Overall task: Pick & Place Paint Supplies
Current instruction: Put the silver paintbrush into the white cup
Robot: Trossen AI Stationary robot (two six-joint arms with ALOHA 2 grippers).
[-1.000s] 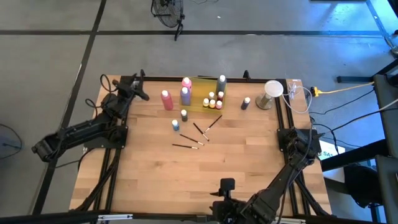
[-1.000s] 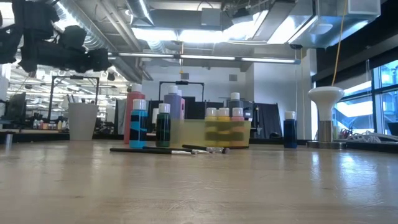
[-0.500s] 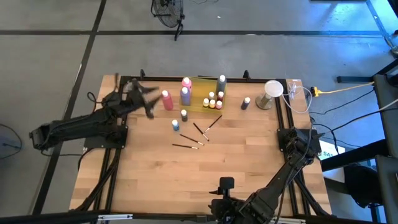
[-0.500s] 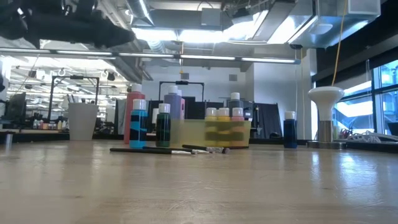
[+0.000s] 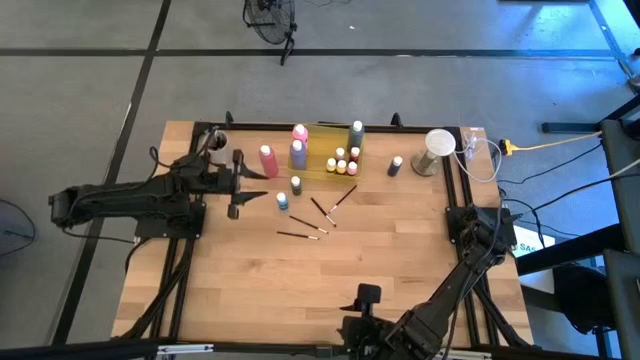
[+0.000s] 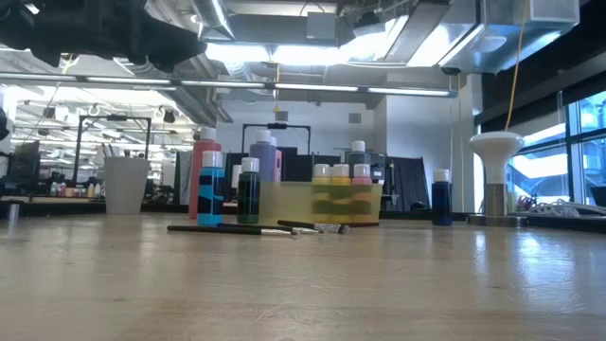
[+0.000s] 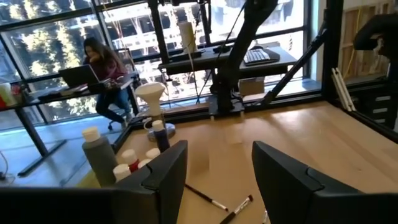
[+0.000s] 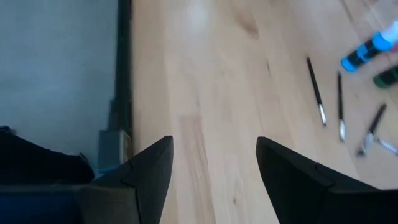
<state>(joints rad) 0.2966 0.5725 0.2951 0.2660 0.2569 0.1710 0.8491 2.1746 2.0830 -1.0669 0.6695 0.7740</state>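
Tall pink [image 5: 267, 160], purple [image 5: 298, 153] and grey [image 5: 357, 133] squeeze bottles stand at the table's far side. Small white-capped bottles [image 5: 341, 161] stand in the yellow tray [image 5: 325, 135]. A blue [image 5: 282, 201] and a dark green [image 5: 296, 184] bottle stand nearer, and a dark blue one [image 5: 396, 165] to the right. Thin brushes [image 5: 318, 212] lie flat on the wood. My left gripper [image 5: 243, 185] hangs open above the table, left of the pink bottle, pointing level at the bottles with nothing between its fingers [image 7: 165, 177]. My right gripper [image 5: 365, 298] waits open at the near edge.
A pale cup [image 5: 437, 150] stands upturned at the far right, by a white cable [image 5: 480, 160]. A white cup [image 6: 126, 185] shows at the left in the low view. Bare wood [image 5: 300, 280] spreads between the brushes and the near edge. A person sits at a desk [image 7: 102, 68] beyond the table.
My left gripper has swung from the far left corner toward the near edge and the bottles. It has turned from slanting toward the far edge to pointing at the table's right. It still shows in the low view's upper left. Its fingers stay apart.
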